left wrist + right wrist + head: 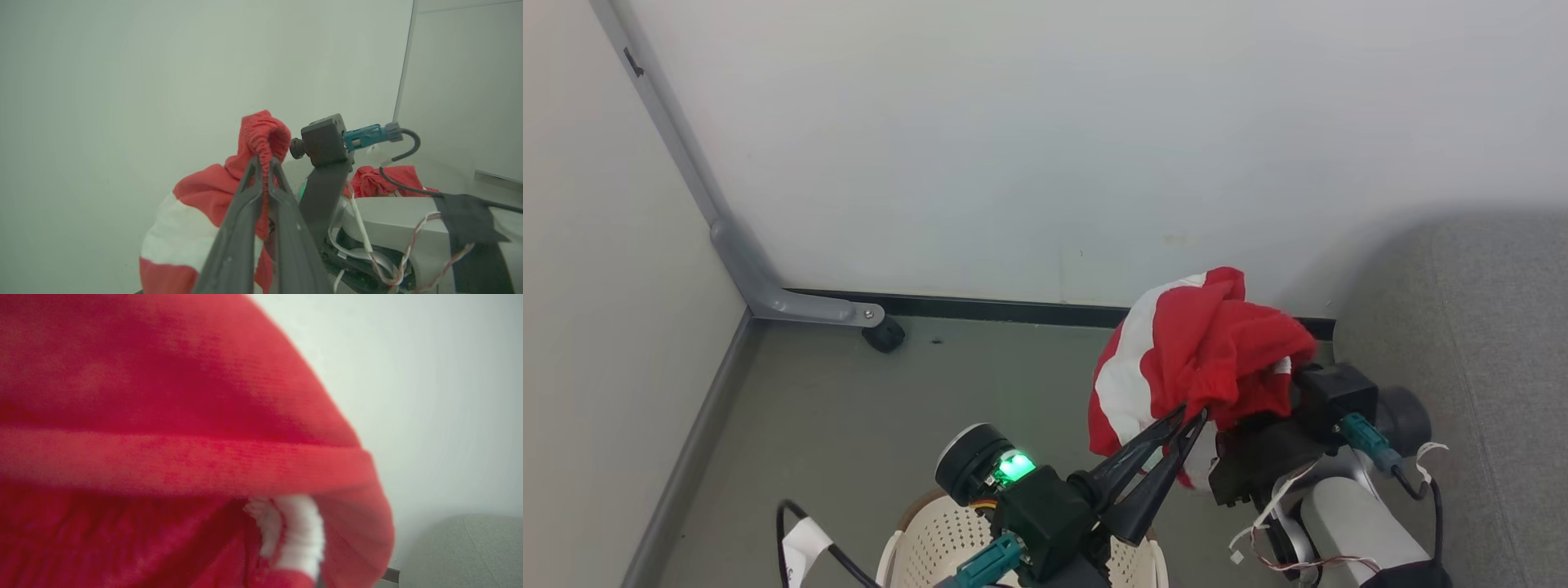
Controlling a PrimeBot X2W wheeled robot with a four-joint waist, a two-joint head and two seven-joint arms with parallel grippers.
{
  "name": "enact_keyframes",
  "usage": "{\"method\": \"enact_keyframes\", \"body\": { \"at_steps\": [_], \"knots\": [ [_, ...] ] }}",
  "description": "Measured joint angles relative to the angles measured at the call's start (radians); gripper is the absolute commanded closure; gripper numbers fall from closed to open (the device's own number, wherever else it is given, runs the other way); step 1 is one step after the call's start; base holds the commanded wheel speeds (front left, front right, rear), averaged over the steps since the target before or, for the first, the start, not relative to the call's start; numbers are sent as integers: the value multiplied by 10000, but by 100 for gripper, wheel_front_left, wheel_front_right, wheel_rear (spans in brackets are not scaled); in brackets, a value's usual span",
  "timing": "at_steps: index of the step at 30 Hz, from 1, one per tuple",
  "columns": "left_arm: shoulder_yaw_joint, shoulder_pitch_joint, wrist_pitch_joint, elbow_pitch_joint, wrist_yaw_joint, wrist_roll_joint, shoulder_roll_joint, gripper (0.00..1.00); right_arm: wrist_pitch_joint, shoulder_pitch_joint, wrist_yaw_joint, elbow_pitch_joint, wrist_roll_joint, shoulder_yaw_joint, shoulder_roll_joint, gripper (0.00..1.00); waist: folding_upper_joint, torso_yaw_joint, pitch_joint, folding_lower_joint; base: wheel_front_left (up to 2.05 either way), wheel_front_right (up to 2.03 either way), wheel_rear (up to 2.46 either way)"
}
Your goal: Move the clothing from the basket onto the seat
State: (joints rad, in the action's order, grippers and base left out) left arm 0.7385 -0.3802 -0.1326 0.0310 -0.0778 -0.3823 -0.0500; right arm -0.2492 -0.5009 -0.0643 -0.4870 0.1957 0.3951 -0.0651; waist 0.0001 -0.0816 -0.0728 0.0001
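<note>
The clothing (1192, 343), red with a white panel, hangs in a bunch above the floor between the basket (935, 535) and the grey seat (1486, 367). My left gripper (1192, 415) is shut on its gathered red hem, which the left wrist view shows pinched between the fingertips (264, 160). The right gripper's black body (1258, 465) sits just right of the bunch, its fingers buried under the fabric. In the right wrist view the clothing (171, 416) drapes right over the camera, with a corner of the seat (470, 551) at the lower right.
A grey metal frame leg with a black caster (882, 335) stands at the back left by the white wall and its dark baseboard (1013, 309). A black cable with a white tag (805, 543) loops beside the basket. More red fabric (384, 179) lies beyond the right forearm.
</note>
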Motion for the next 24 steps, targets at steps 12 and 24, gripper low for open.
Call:
{"method": "enact_keyframes", "body": {
  "at_steps": [12,24],
  "knots": [
    [-380,8,-113,414,253,-52,-44,0,0,209,-111,961,155,-688,4,100,0,62,-9,0,0,0,0],
    [-583,43,-282,980,437,-330,-48,0,-2,610,-119,2197,-171,-1047,10,100,0,125,42,-2,0,0,0]
  ]
}}
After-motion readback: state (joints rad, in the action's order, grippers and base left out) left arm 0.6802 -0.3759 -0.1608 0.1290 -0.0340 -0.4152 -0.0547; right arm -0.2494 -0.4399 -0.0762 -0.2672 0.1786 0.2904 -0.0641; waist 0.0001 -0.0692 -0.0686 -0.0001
